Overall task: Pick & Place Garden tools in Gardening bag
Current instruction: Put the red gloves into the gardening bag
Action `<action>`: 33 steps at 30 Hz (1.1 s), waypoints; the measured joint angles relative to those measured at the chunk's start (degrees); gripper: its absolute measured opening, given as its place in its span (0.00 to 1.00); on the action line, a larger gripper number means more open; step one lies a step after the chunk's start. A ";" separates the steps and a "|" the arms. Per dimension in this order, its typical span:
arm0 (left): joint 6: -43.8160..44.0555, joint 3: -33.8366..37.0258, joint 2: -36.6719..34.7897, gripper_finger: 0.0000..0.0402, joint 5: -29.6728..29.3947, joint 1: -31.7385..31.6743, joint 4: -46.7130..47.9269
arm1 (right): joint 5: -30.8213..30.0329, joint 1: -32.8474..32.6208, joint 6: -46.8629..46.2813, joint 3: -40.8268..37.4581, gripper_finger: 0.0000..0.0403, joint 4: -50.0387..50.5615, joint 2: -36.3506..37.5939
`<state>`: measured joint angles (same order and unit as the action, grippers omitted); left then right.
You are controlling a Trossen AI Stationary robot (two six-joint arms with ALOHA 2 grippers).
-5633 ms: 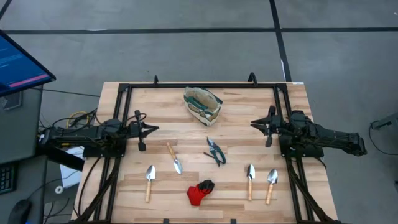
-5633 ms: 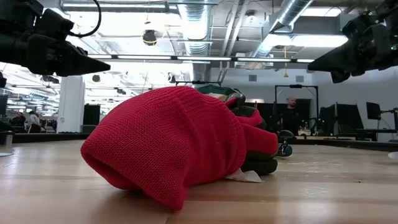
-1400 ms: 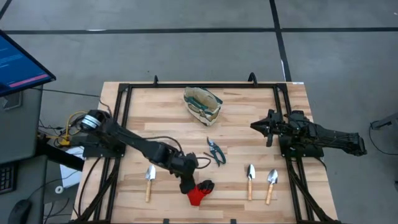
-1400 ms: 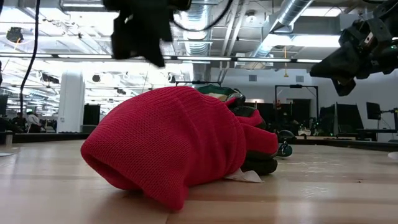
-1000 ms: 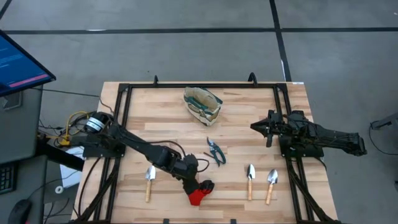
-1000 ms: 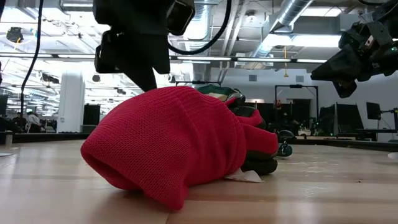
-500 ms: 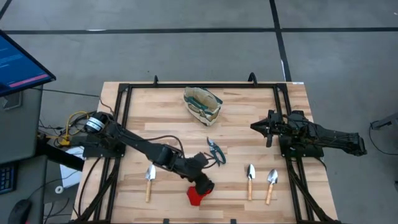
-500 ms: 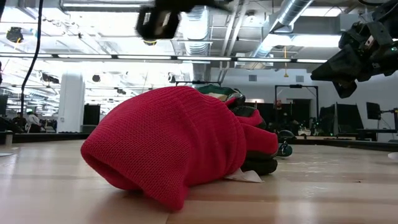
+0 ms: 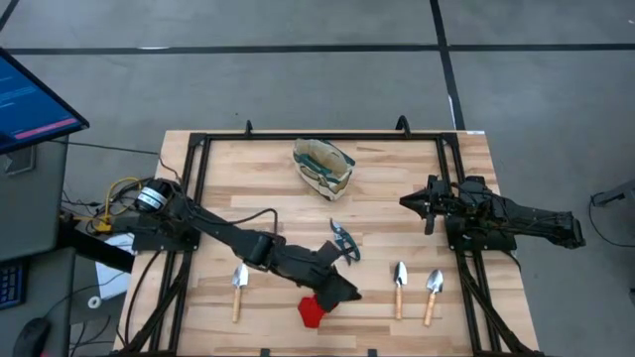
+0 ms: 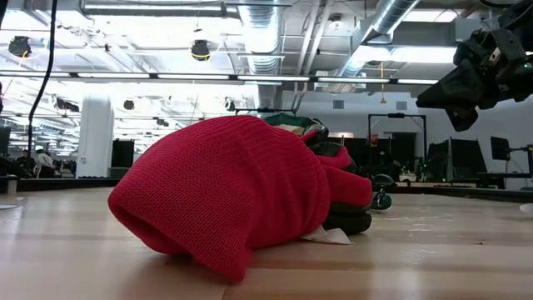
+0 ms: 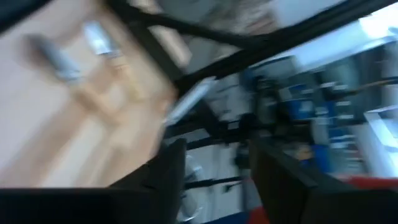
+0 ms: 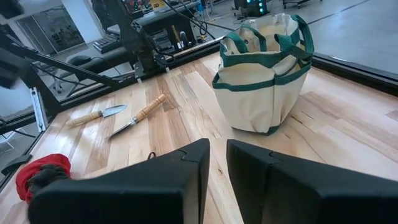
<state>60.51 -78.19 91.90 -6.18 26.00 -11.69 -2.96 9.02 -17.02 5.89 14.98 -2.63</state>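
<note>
The gardening bag (image 9: 322, 167), a small beige fabric tote with dark green trim, green handles and outer pockets, is seen standing upright with its mouth open near the far edge of the wooden surface (image 9: 397, 164), midway between the two arms. The pruning shears (image 9: 343, 241), dark-handled, are laid near the centre of the surface, on the near side of the bag. The glove (image 9: 311, 312), of red knit with a dark palm side, is crumpled near the front edge. Two trowels (image 9: 238, 291) with silver blades and light wooden handles are placed left of the glove, and two more (image 9: 399, 288) (image 9: 433, 295) are laid side by side to its right, blades pointing away from the front edge. The left gripper (image 9: 347, 291) is reached out over the dark end of the glove, just beside the red part; in the blurred left wrist view its fingers (image 11: 158, 177) are shown apart, with nothing made out between them. The right gripper (image 9: 407, 200) is held above the right side of the surface, well apart from the tools, its fingers (image 12: 186, 168) drawn nearly together with only a narrow slit left and nothing held.
</note>
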 joint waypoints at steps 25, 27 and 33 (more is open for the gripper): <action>-5.83 -15.65 4.37 0.78 -9.66 1.25 36.16 | -0.02 0.02 0.00 0.00 0.12 0.06 0.00; -5.80 -15.65 6.32 0.78 -7.87 1.35 38.88 | -0.02 0.00 0.00 0.00 0.12 0.04 0.00; -4.36 -15.63 11.48 0.78 -3.30 1.30 44.65 | -0.02 0.02 0.00 0.00 0.12 0.13 0.01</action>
<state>56.15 -93.82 103.38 -9.49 27.30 32.96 -2.98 9.04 -17.02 5.89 15.11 -2.63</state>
